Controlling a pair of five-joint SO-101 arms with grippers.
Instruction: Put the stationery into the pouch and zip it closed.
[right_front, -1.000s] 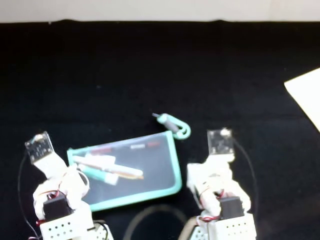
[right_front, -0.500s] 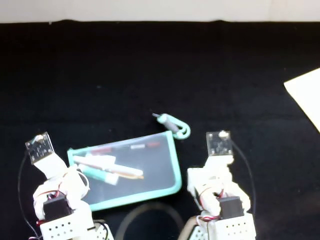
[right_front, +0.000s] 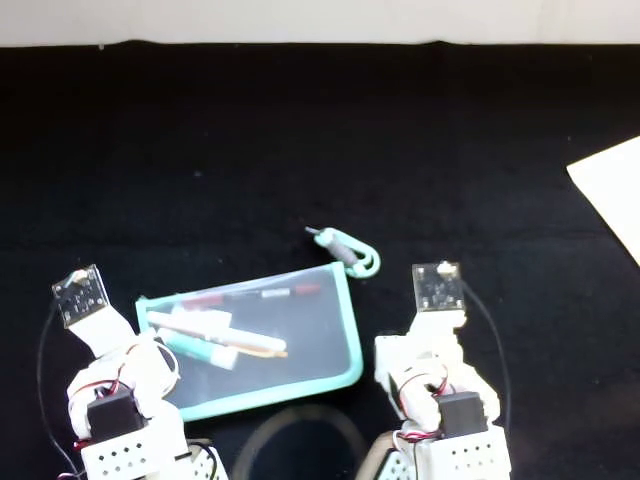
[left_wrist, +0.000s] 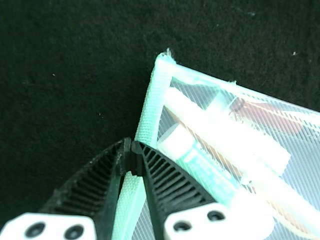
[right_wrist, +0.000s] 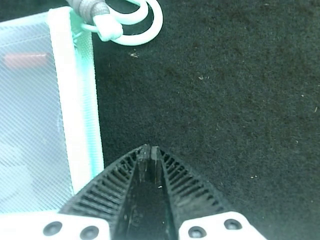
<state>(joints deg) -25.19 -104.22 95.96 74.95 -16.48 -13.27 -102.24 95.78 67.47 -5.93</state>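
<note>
Pouch (right_front: 300, 345) near bench (right_front: 320, 130) front edge, between arms, stationery (right_front: 215, 338) inside. Left gripper (left_wrist: 133, 156) closed tip-to-tip over pouch's left edge, hold unclear. Right gripper (right_wrist: 149, 152) closed, empty, beside right edge. Paper (right_front: 612, 190) well apart.

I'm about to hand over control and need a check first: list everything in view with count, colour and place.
pouch: 1, clear with mint edging, flat on the table in front of both arms
stationery: several pieces, white, green and red, inside the pouch, toward its left end
ring clip: 1, mint, at the pouch's far right corner
paper sheet: 1, white, at the table's right edge
table cloth: 1, black, covering the table
cable: 1, grey, looped at the near edge between the arms
left gripper: 1, black, shut, over the pouch's left edge
right gripper: 1, black, shut, over bare cloth beside the pouch's right edge
</note>
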